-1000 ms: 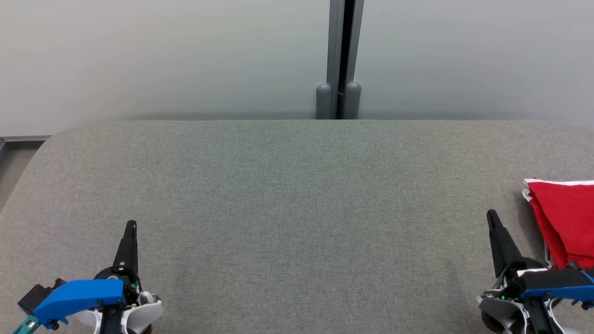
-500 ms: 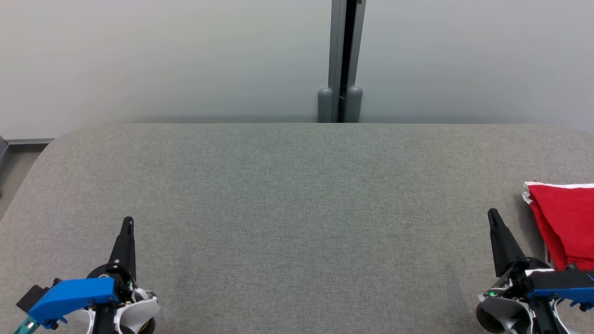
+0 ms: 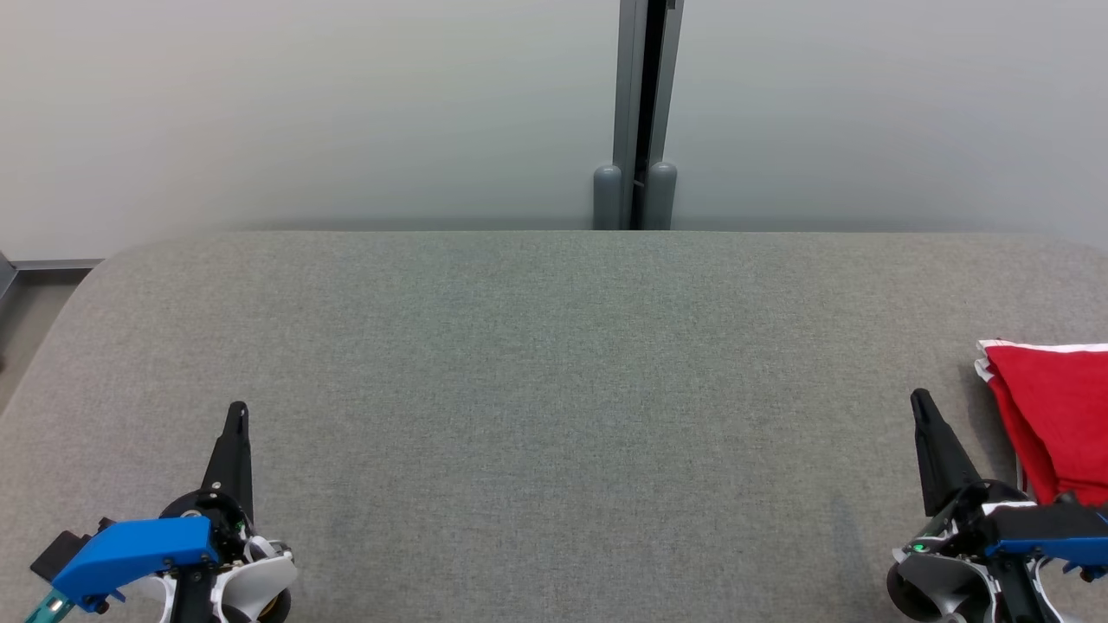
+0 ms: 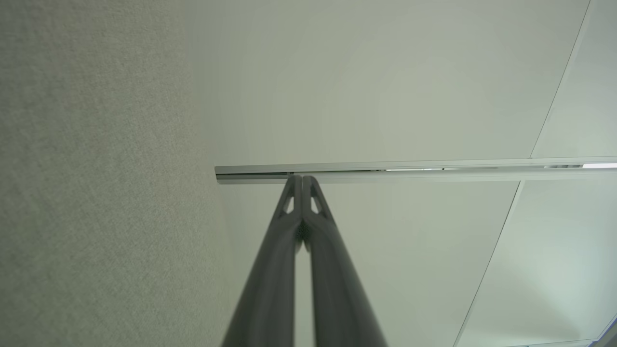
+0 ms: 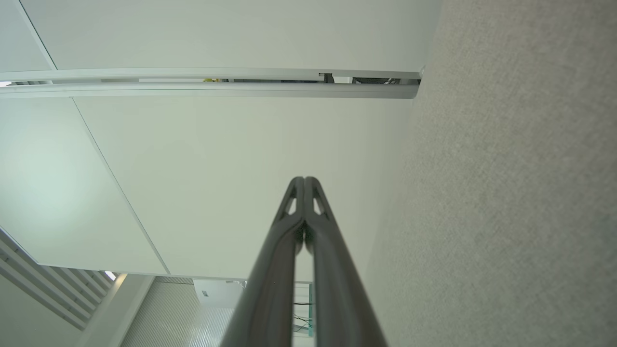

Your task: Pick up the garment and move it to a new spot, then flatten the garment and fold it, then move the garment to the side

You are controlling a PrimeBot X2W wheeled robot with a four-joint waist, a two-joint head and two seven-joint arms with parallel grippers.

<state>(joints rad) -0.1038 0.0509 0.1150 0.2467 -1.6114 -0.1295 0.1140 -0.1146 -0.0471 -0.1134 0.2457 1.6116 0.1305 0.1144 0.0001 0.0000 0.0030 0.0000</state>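
Likely soft, light and floppy, the folded red garment point(image 3: 1060, 415) lies at the right edge of the surface point(image 3: 554, 389), best pinched through its stacked layers near the white-trimmed corner; the left gripper point(image 3: 238, 408) and right gripper point(image 3: 919, 398) both sit closed and empty.

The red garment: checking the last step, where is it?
In the head view the red garment lies at the far right edge of the table, just right of the right gripper.
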